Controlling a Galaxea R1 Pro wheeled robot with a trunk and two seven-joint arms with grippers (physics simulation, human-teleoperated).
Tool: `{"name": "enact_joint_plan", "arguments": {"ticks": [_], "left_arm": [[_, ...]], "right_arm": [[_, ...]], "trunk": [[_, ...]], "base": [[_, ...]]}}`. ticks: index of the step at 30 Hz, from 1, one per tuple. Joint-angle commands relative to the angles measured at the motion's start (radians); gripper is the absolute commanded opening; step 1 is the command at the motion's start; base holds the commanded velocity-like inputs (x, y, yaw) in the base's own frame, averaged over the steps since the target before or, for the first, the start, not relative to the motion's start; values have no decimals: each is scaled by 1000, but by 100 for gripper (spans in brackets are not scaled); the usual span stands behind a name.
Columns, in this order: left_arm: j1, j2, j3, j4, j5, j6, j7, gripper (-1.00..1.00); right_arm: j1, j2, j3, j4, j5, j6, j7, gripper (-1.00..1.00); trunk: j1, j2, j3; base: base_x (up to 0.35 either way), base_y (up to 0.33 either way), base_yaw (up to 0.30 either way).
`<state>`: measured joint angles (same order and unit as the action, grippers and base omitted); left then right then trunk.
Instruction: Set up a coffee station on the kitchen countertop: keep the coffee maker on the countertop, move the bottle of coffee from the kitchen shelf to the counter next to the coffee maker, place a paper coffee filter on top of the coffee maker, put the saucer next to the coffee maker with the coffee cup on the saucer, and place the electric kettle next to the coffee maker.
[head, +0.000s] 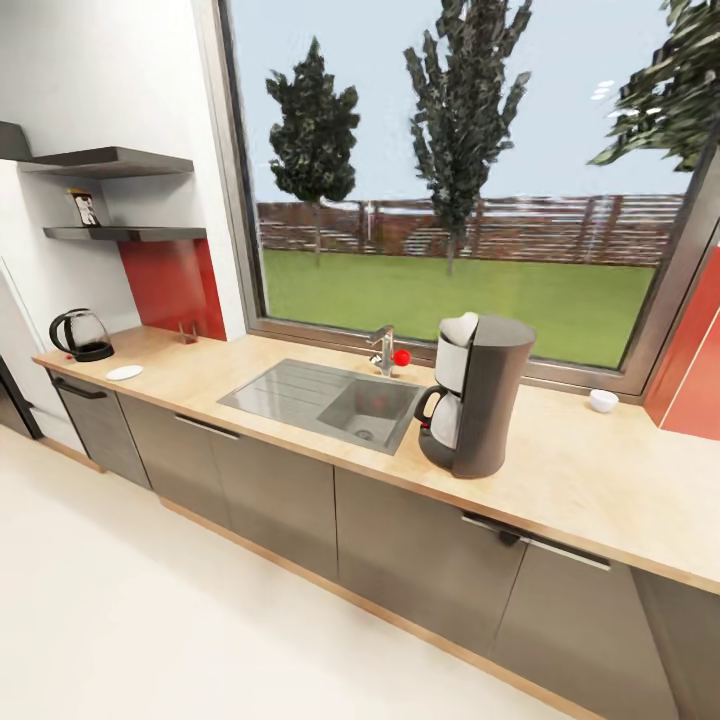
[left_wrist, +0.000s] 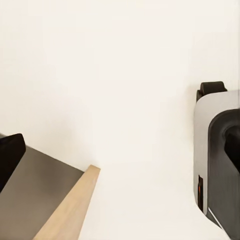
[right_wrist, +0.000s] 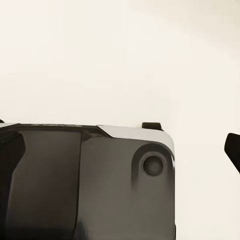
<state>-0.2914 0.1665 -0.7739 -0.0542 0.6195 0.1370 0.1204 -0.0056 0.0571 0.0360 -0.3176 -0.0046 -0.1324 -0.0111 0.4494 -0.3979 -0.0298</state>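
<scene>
Pincer state I cannot tell for either arm; both wrist cameras are looking at pale floor. Far left, the bottle (head: 86, 208) is standing upright on the shelf (head: 125, 233), well apart from the coffee maker (head: 478, 396).

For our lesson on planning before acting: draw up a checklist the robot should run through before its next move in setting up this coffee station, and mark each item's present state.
1. Coffee maker upright on the countertop: ok.
2. Electric kettle beside the coffee maker: not ok, it stands at the counter's far end.
3. Saucer beside the coffee maker: not ok, it lies by the kettle.
4. Coffee cup on the saucer: not ok, it sits alone near the window.
5. Bottle of coffee off the shelf: not ok.
6. Hands free: cannot tell.
</scene>
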Motion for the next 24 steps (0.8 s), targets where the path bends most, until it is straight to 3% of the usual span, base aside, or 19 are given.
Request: {"name": "enact_joint_plan", "arguments": {"ticks": [1, 7, 21, 24], "left_arm": [[0, 0, -9, -4, 8, 6, 5, 100], [0, -12, -10, -9, 10, 0, 4, 100], [0, -13, 0, -9, 17, 0, 16, 100], [0, -12, 0, -6, 35, 0, 19, 100]], "right_arm": [[-1, 0, 4, 0, 0, -3, -1, 100], [-1, 0, 4, 0, 0, -3, 0, 100], [-1, -1, -2, 5, 1, -3, -1, 100], [-1, -4, -3, 41, 1, -3, -2, 100]], "trunk": [[1, -2, -2], [1, -2, -4], [1, -2, -17], [1, -2, -20]], "base": [[0, 0, 0], [0, 0, 71], [14, 18, 224], [155, 207, 233]]}}
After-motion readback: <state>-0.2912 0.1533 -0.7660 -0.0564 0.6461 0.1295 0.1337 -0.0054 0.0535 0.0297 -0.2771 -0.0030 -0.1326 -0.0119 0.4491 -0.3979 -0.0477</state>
